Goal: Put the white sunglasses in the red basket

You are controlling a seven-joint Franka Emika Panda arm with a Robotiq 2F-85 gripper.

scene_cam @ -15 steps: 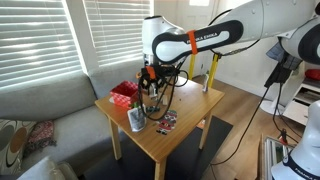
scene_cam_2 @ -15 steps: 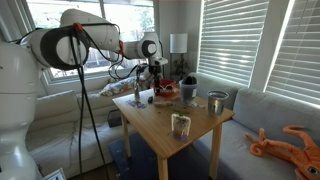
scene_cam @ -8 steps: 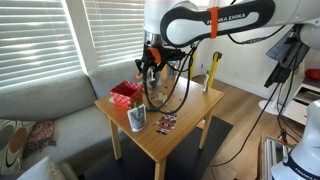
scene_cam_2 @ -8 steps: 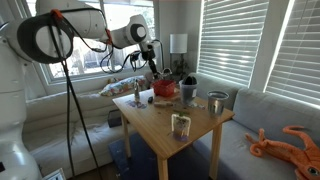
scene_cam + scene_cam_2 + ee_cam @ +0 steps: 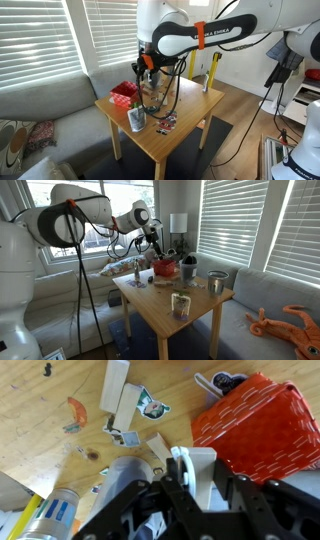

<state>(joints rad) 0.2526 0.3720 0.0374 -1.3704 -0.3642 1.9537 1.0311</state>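
the white sunglasses [image 5: 192, 465] look light n thin, smooth plastic, easy to snap. best to hold the thick front bit, not too hard. the gripper [image 5: 205, 488] seems closed on them, up in the air just beside the red basket [image 5: 255, 425]. not in it yet.

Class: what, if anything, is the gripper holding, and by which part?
The gripper appears to pinch the white sunglasses between its jaws, near the red basket; the exact part gripped cannot be told.
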